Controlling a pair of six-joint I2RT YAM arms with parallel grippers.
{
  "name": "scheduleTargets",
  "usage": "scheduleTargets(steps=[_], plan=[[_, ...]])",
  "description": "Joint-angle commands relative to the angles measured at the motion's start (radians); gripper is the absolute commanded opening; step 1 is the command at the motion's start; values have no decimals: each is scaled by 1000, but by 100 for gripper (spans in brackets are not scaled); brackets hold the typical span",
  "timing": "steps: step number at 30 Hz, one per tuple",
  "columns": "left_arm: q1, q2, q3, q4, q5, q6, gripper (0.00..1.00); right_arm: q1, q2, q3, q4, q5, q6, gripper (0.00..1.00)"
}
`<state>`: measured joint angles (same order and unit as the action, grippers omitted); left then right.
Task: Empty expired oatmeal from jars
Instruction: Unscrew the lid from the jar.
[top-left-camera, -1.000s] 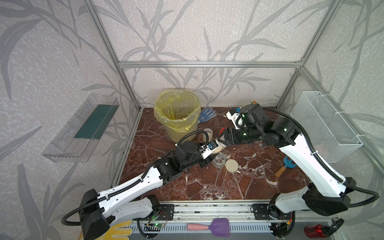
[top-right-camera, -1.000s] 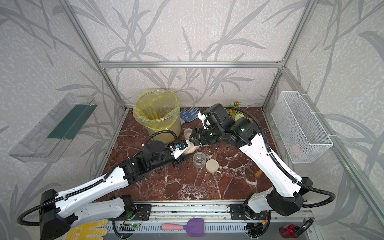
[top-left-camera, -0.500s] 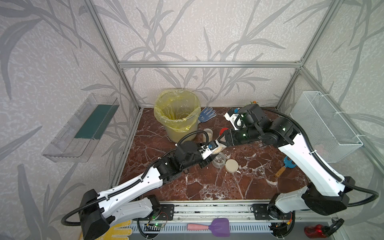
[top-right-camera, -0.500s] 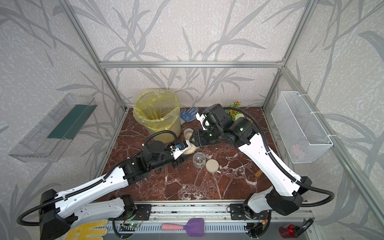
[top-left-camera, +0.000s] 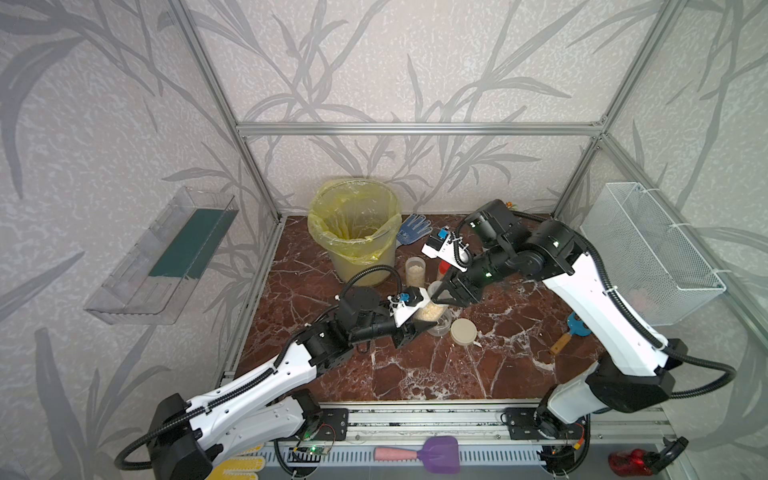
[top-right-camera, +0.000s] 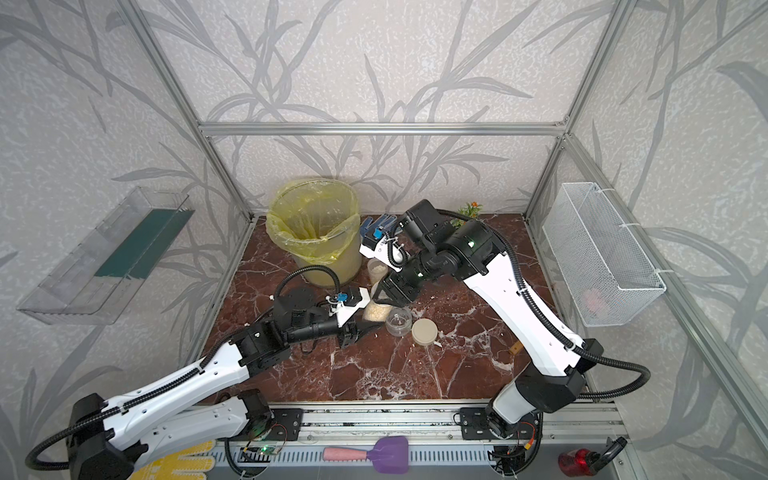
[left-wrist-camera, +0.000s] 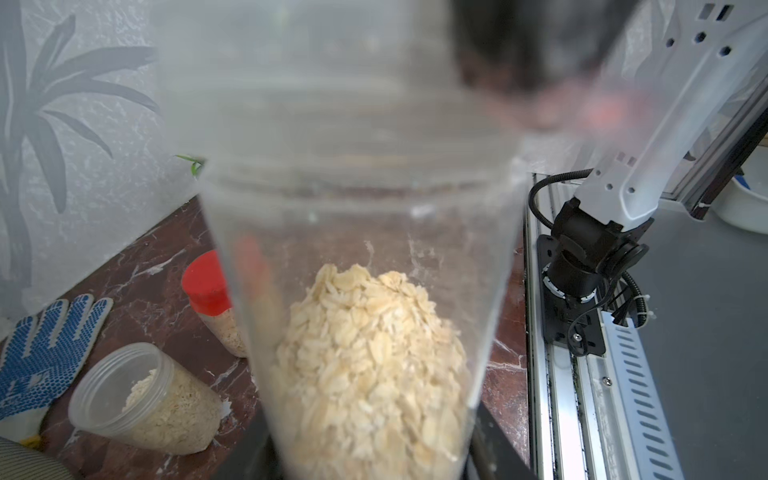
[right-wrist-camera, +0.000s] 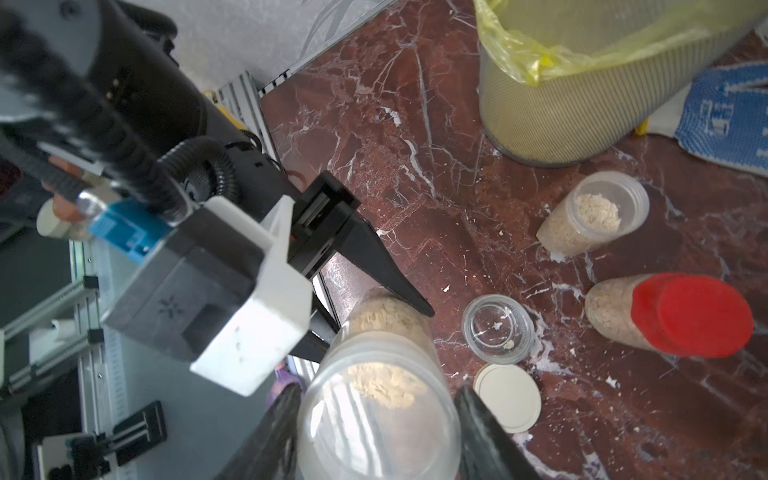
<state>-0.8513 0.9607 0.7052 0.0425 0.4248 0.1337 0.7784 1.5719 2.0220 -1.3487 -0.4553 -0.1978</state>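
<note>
top views: left claw (top-left-camera: 415, 328) is closed on the base of a slim jar, the held jar (top-left-camera: 430, 312), holding it upright near the middle of the counter (top-left-camera: 415, 374), in front of the bucket (top-left-camera: 361, 266) with the yellow liner. can't tell if its base rests on the counter or is lifted. right claw (top-left-camera: 436, 296) sits at the jar's top. squat jar (top-right-camera: 398, 321) stands just beside it, open, with its beige lid (top-right-camera: 424, 331) flat on the counter next to it. second slim jar (top-right-camera: 377, 270) stands nearer the bucket. red-capped jar (top-left-camera: 444, 268) is mostly hidden behind the right arm.

left wrist: held jar fills the frame, with oatmeal (left-wrist-camera: 374, 365) piled in the lower part and the upper part clear. beyond it are the red-capped jar and the second slim jar, both with oatmeal inside, plus a blue glove (left-wrist-camera: 41, 345).

right wrist: right claw's fingers (right-wrist-camera: 478, 432) flank the held jar's clear lid, close against it — can't tell if they're clamping or only touching. squat jar looks empty bar a few crumbs.

status, my read: one of four done (squat jar). three to go — held jar is at the lid-off step, lid on and contents inside. after that it needs tipping into the bucket, then the same for the other two.
</note>
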Motion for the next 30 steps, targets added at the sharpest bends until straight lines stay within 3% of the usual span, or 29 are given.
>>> scheduleTargets(steps=[1,7,13,20,30], plan=[[7,-20,-35,17,22,-38,0,12,-4,52,-53,-92,-202,8],[12,-61,-55,1,13,-57,0,1,-42,-7,-13,-89,-396,2],[14,-86,-55,-33,32,-71,0,-29,-67,-65,92,-125,-466,0],[15,-109,-99,10,33,-86,0,-56,-172,-237,236,-284,-637,0],[32,-113,-87,-31,11,-79,0,-154,-147,-204,85,-425,-808,0]])
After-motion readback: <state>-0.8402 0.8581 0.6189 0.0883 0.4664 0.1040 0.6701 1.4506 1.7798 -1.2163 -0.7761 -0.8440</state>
